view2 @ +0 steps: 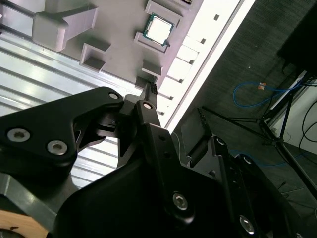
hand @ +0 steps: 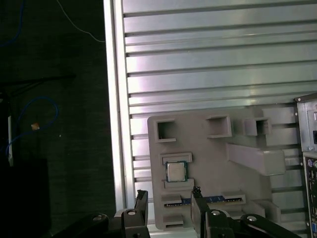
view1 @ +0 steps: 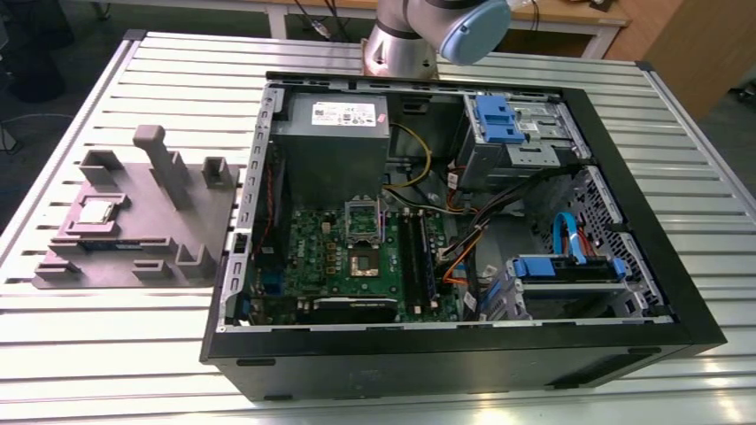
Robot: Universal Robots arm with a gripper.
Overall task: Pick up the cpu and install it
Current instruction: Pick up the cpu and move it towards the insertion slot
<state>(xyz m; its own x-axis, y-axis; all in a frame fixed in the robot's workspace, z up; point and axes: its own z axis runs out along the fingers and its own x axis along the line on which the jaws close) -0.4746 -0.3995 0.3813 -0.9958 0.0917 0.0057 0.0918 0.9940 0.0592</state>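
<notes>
- Cpu (hand: 175, 171) sat in a recess of the grey holder (hand: 208, 168) on the slatted table (view1: 119, 354), beside the open PC case (view1: 473, 359); not yet picked.
- Gripper (hand: 169, 207) hung over the holder, fingers apart, nothing btwn them.
- Prob. light, stiff, slick-topped, delicate underneath; I'd grip opposite edges.

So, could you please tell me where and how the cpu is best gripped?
Probably from straight above, pinching two opposite thin edges: the cpu lies flat, silver top up, in a pocket of the grey holder. Raised ledges flank two sides, so take the two free sides.
</notes>
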